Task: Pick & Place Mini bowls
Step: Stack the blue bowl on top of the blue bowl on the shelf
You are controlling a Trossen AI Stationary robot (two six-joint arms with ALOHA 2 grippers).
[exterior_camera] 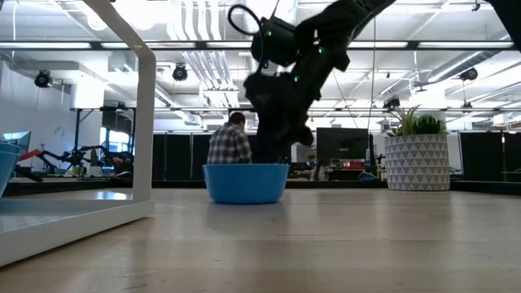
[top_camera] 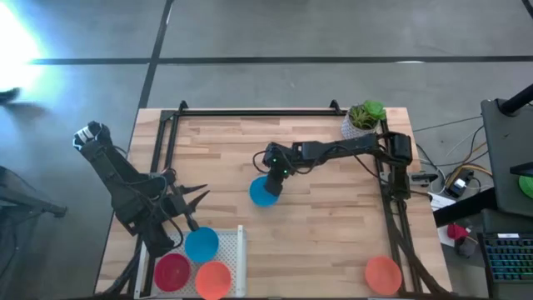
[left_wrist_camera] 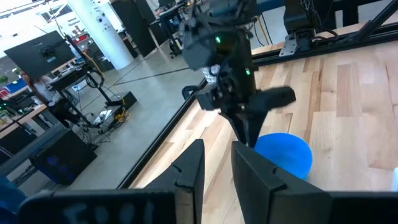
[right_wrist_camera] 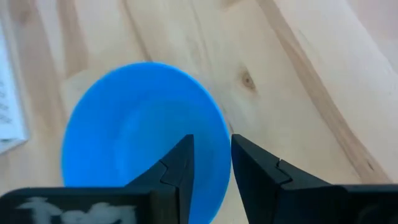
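- A wooden worktop (top_camera: 325, 208) is seen from above, with two dark robot arms reaching over it.
- The right end effector (top_camera: 273, 182) hangs over the middle of the worktop, directly above a blue mini bowl (top_camera: 264, 192) that sits upright on the wood.
- In the right wrist view its two fingers (right_wrist_camera: 180, 165) stand a little apart astride the bowl's rim, one inside and one outside; whether they still touch the rim cannot be told.
- In the low view the bowl rests flat on the worktop under the end effector.
- The left end effector (top_camera: 193, 200) waits near the front left, fingers slightly parted and empty.
- Just beside it, a white tray (top_camera: 241, 250) at the front left holds three more mini bowls: a second blue bowl (top_camera: 201, 244), a red bowl (top_camera: 172, 272) and an orange bowl (top_camera: 214, 279).
- Another orange bowl (top_camera: 383, 275) sits alone at the front right, well apart from the others.
- A white pot with a green plant (top_camera: 365, 118) stands at the far right corner.
- In the low view a person in a checked shirt (exterior_camera: 230, 145) sits in the room beyond.
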